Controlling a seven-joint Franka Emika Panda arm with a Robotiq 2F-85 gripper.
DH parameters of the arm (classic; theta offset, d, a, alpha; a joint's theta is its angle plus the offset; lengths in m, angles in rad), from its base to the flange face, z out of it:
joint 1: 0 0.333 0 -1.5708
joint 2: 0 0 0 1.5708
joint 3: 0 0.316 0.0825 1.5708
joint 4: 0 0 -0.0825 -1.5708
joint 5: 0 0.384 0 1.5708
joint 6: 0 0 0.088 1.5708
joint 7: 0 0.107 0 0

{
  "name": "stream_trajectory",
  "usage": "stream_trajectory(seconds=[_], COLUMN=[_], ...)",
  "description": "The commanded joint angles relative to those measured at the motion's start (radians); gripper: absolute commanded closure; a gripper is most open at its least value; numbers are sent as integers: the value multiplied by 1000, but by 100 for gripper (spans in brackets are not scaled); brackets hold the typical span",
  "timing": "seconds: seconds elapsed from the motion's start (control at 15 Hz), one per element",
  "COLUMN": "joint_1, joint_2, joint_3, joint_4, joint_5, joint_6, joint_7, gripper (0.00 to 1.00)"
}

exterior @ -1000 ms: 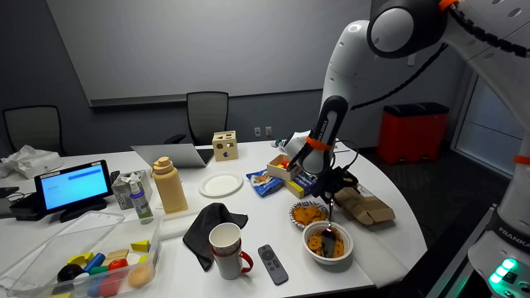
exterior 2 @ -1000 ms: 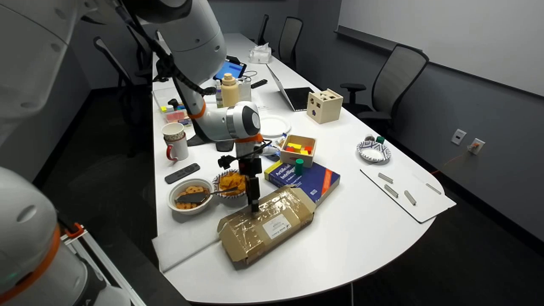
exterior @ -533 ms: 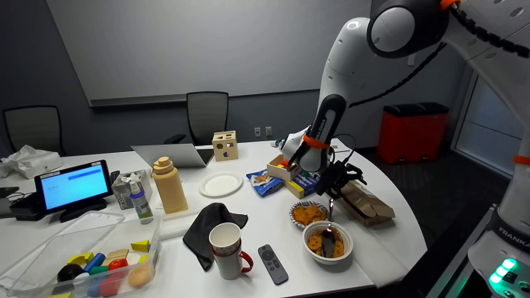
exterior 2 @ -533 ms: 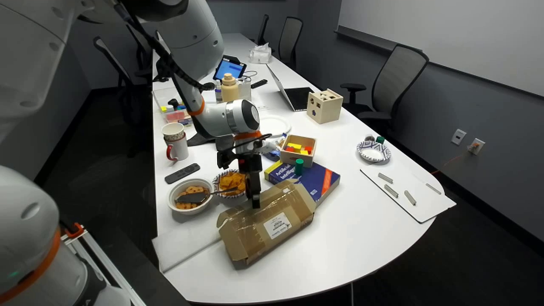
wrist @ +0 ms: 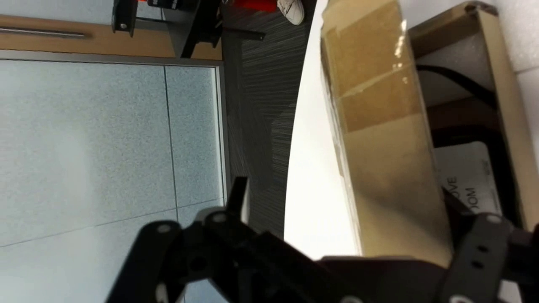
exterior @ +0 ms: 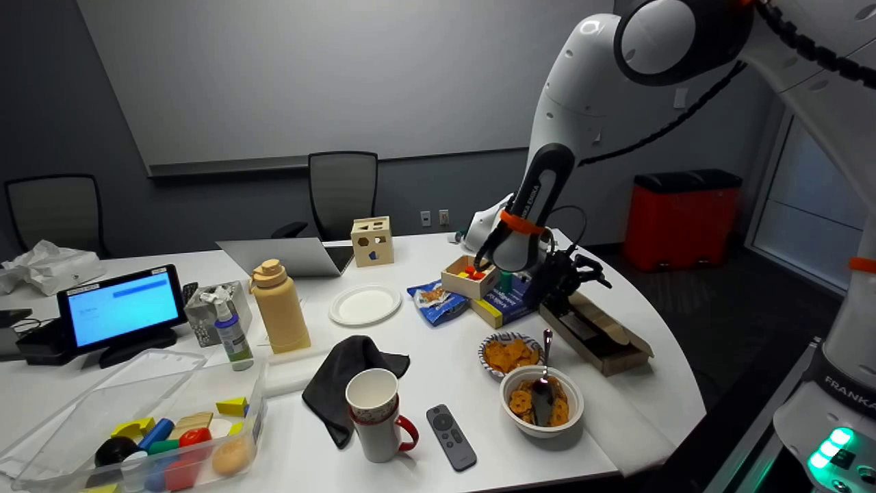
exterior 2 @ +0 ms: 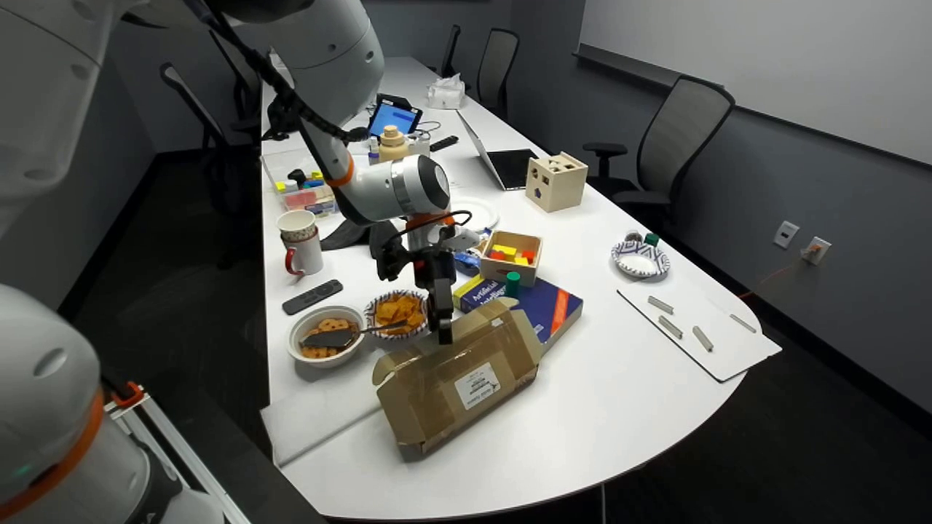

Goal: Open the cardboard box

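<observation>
The brown cardboard box lies on the white table, in both exterior views. Its lid is tilted up, and the dark inside shows. In the wrist view the lid stands raised beside the open tray wall. A black cable and a white printed label show inside. My gripper has its jaws wide apart, with the lid between them. One finger is outside the lid. The other is on the inner side, partly hidden by the lid. In an exterior view the gripper is at the box's far end.
A blue book with a wooden tray of blocks and a green cylinder stands close to the box. A chip bowl and a white bowl with a spoon are beside it. A foam strip lies nearby.
The lid has tilted further up, and the dark inside has come into view. My gripper has risen and moved slightly away from the bowls along with the lid.
</observation>
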Motion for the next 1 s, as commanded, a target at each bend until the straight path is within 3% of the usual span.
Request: stream_trajectory(seconds=[0.0, 0.67, 0.93], joint_1=[-30, -98, -110], joint_2=[-56, -136, -178], joint_3=[-3, -36, -56], joint_4=[-27, -81, -129], joint_5=[-26, -50, -122], joint_6=[-34, -81, -72], joint_7=[20, 89, 167], gripper=[0, 0, 0])
